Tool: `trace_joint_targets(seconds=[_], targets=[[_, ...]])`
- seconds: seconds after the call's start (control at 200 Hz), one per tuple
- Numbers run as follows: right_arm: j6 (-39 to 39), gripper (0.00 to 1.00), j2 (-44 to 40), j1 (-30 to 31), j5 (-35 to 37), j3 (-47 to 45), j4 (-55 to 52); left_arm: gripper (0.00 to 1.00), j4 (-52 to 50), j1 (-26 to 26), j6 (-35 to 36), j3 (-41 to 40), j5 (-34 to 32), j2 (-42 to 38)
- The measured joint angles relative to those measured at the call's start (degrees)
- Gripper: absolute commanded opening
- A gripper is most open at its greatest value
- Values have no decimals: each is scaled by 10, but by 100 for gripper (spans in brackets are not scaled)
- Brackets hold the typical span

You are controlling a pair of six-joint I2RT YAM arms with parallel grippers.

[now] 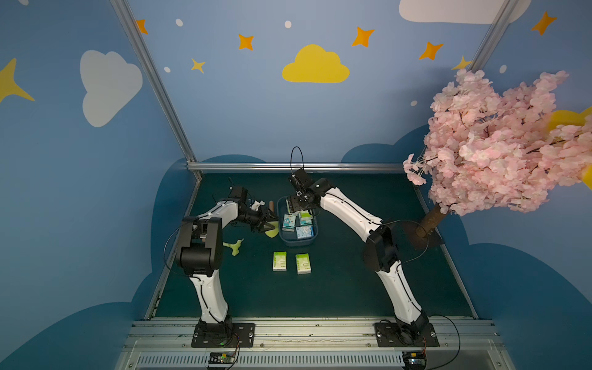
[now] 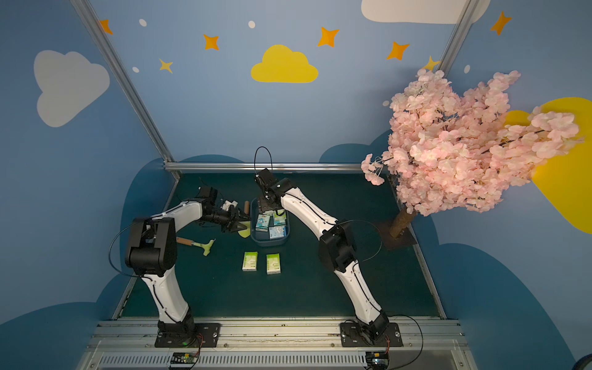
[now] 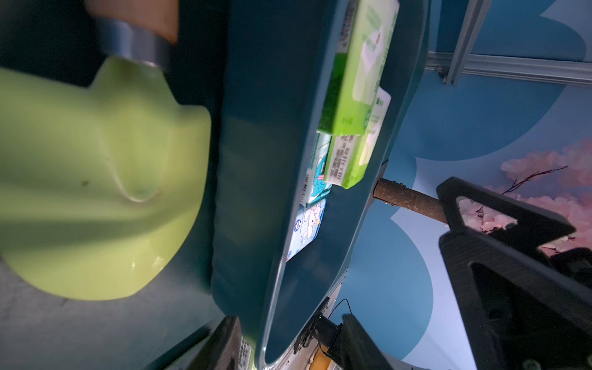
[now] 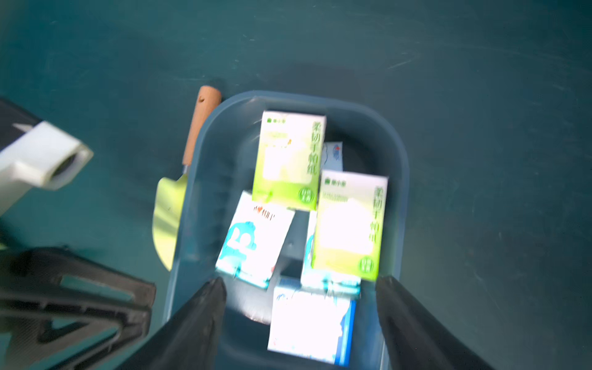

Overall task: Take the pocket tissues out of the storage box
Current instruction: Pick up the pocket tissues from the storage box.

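On the dark green worktop [image 1: 336, 288] we start at the far left, where a small hand rake [image 2: 205, 246] with a wooden handle lies flat, well apart from everything else. A little to its right and farther back, the left gripper [image 1: 267, 224] hangs low over a yellow-green trowel [image 1: 271, 234]; its jaws stand apart and hold nothing; in the left wrist view the left wall of the box shows between its two fingers. The trowel lies just beside that wall, its wooden handle pointing to the far side.

The box [image 1: 298, 244], a shallow blue-grey tub with rounded corners, sits in the middle of the worktop, toward the far half. Most of the pocket tissues are still inside it: two green packs [image 4: 290, 160] lie on top, one toward the far end and the other at the right side, resting partly on the blue packs [image 4: 254, 238] that fill the near part. The right wrist view is blurred, so we cannot count the blue ones for sure.

Two more tissue packs [image 1: 279, 261], both green and white, lie flat on the worktop on the near side of the box; they are side by side, close but not touching.

The right gripper [image 4: 301, 282] hangs above the box with its jaws wide apart and empty; the packs lie below, between its fingers.

At the right edge stands a pink blossom tree [image 1: 496, 144] on a brown trunk.
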Motion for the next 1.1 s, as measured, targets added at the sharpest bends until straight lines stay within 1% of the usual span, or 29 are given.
trace_joint_targets(seconds=[0.145, 0.33, 0.531, 0.856, 0.966, 1.101], targets=[[-17, 76, 42, -8, 0, 41, 6, 47, -3, -2, 2, 17, 7, 22], [-29, 74, 73, -10, -11, 59, 31, 42, -12, -5, 5, 38, 13, 45], [-45, 72, 116, -10, -24, 97, 55, 39, -18, -6, 7, 51, 17, 60], [-49, 72, 135, -14, -25, 101, 68, 37, -23, -13, 9, 57, 17, 67], [-52, 70, 140, -14, -26, 101, 73, 37, -24, -14, 9, 58, 17, 68], [-60, 66, 151, -14, -26, 103, 80, 36, -23, -15, 8, 58, 17, 71]])
